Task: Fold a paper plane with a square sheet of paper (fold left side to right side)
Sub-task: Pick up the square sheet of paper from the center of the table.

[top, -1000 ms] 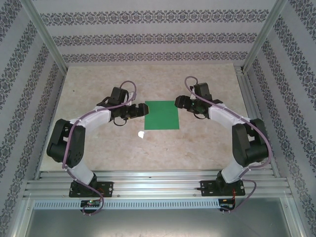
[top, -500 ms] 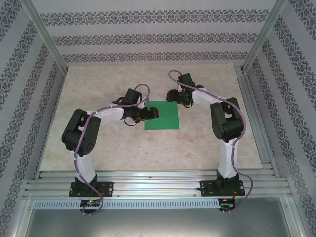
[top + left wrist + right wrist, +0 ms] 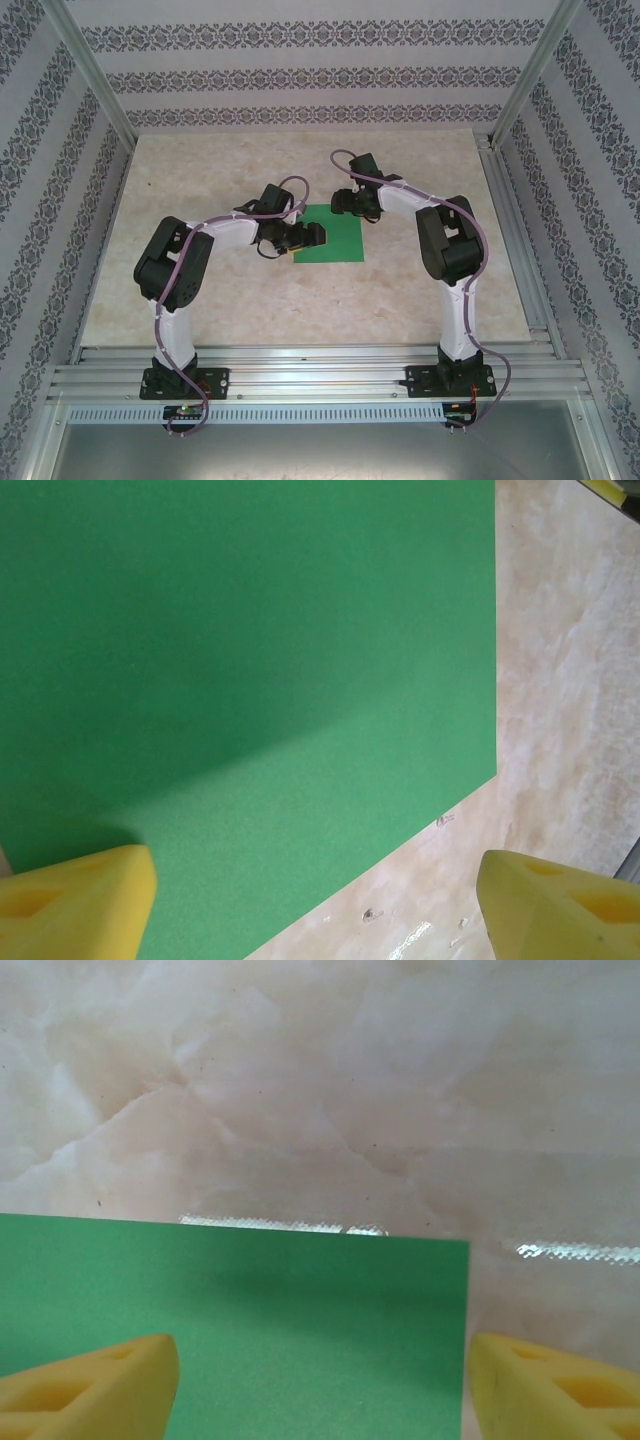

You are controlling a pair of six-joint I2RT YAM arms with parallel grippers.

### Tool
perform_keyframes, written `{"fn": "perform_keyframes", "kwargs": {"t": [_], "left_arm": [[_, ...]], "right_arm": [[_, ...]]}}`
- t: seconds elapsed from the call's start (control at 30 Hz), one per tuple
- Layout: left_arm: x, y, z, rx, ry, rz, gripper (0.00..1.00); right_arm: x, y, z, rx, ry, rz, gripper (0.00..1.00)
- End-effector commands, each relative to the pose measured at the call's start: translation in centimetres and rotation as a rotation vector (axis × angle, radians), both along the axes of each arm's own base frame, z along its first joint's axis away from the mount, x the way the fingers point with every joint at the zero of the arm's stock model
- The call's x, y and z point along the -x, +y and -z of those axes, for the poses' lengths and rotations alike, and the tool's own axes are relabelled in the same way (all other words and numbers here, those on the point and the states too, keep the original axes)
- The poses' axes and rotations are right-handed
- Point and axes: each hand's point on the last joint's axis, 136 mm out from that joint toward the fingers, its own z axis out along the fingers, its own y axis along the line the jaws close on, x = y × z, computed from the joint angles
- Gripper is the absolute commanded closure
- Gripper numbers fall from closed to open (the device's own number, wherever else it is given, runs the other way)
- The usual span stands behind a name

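Place: a robot test cell of the sort found in a lab, boxed in on three sides.
Frame: bare aluminium posts (image 3: 92,75) rise from the table's far corners, and a slotted aluminium profile (image 3: 515,240) runs along its right edge.
Walls: flat panels (image 3: 310,75) papered in a striped floral print stand at the table's far, left and right edges, like a staged backdrop.
Table: a glossy marble-patterned top (image 3: 400,300); the wrist views show lamp glare on it.
Mounting: the left arm (image 3: 175,265) and right arm (image 3: 450,245) are bolted by black bases onto aluminium rails (image 3: 320,375) at the near edge.
Wiring: lilac cables (image 3: 480,235) loop along each arm, and a perforated strip (image 3: 320,413) lies just below the rails.
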Motion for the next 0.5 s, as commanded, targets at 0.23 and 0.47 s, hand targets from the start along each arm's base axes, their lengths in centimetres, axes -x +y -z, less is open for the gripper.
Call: {"fn": "perform_keyframes", "kwargs": {"t": [0.23, 0.47], "left_arm": [[0.0, -1.3, 0.7, -0.003, -0.006, 0.015, 0.16], [-0.1, -1.3, 0.6, -0.003, -0.008, 0.015, 0.16]], "right_arm": [[3.5, 2.5, 0.9, -0.055, 0.08, -0.03, 0.25], [3.7, 2.7, -0.2, -0.08, 0.065, -0.047, 0.37]]}}
